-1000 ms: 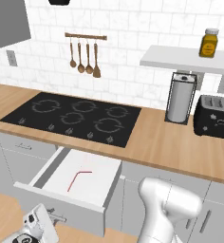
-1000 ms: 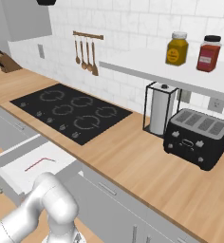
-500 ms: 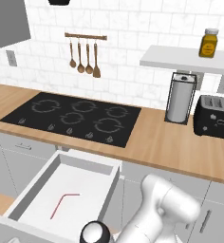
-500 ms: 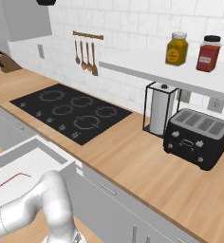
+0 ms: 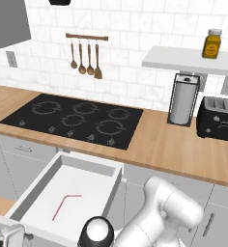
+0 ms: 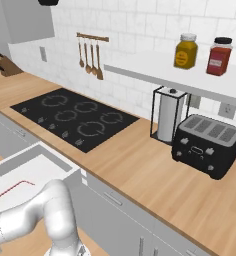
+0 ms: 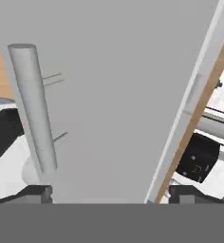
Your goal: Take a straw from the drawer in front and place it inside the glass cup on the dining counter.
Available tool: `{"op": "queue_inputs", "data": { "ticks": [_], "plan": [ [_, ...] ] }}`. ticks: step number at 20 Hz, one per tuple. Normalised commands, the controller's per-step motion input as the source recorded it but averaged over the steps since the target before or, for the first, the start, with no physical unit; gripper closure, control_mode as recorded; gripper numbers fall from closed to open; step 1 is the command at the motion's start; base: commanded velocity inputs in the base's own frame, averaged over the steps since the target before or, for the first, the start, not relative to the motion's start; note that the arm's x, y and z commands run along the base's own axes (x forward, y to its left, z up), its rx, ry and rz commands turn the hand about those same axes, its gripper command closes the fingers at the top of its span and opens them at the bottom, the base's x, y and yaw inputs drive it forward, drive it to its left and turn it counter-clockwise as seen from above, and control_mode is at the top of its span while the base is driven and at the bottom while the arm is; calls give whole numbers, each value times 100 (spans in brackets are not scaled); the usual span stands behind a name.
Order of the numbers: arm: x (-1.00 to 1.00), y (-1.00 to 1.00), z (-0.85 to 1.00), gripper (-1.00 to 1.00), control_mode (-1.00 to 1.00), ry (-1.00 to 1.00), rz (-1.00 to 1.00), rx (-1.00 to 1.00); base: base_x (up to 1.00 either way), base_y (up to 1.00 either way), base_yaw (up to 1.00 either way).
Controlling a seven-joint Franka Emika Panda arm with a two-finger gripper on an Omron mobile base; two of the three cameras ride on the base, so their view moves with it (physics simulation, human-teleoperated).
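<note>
We saw the pincer (image 7: 111, 192) spread wide just off the drawer (image 5: 94, 169) front, its bar handle (image 7: 32, 107) freed; the bent straw (image 5: 64, 205) lay inside, beyond the pincer, ready for picking.

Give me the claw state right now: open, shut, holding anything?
Claw: open, tips spread wide, gripping nothing; it faces the light-grey drawer front by the slim metal bar handle.

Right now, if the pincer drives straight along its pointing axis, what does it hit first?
Most likely the grey front panel of the drawer, which lies dead ahead between the open fingertips. The bar handle sits off to one side. Depth is unclear, but the panel looks close.
</note>
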Motion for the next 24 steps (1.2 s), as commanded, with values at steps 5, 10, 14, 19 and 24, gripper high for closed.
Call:
{"op": "queue_inputs", "data": {
  "ticks": [5, 10, 14, 19, 24],
  "plan": [
    [-35, -100, 100, -100, -100, -35, 0, 63, 0, 0, 0],
    [-13, -100, 85, -100, -100, -50, 0, 64, 0, 0, 0],
    [-8, -100, 73, -100, -100, -54, 0, 67, 0, 0, 0],
    [-11, -94, 98, -100, -100, -17, -2, 70, 0, 0, 0],
    [5, -47, 90, -100, -100, 22, -14, 40, 0, 0, 0]
  ]
}}
